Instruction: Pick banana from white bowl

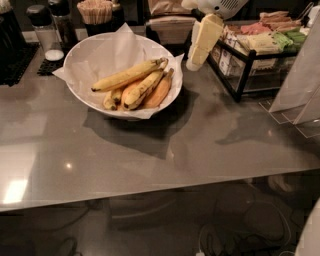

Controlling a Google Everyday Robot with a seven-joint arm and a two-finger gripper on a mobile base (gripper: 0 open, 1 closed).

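Note:
The white bowl (82,95), lined with crinkled white paper, stands at the back left of the grey table. The banana (127,76), long, yellow and speckled, lies on top of the shorter bananas and the orange-toned one, running from lower left to upper right. My gripper (193,62) hangs pale yellow from the top of the view, just past the bowl's right rim and above the table, pointing down. It holds nothing and is apart from the banana.
A black wire rack (240,75) with packets stands right of the gripper. A white card stand (300,85) is at far right. Shakers (45,32), a toothpick holder (97,11) and a napkin box (172,27) line the back. The table's front edge (150,192) runs across.

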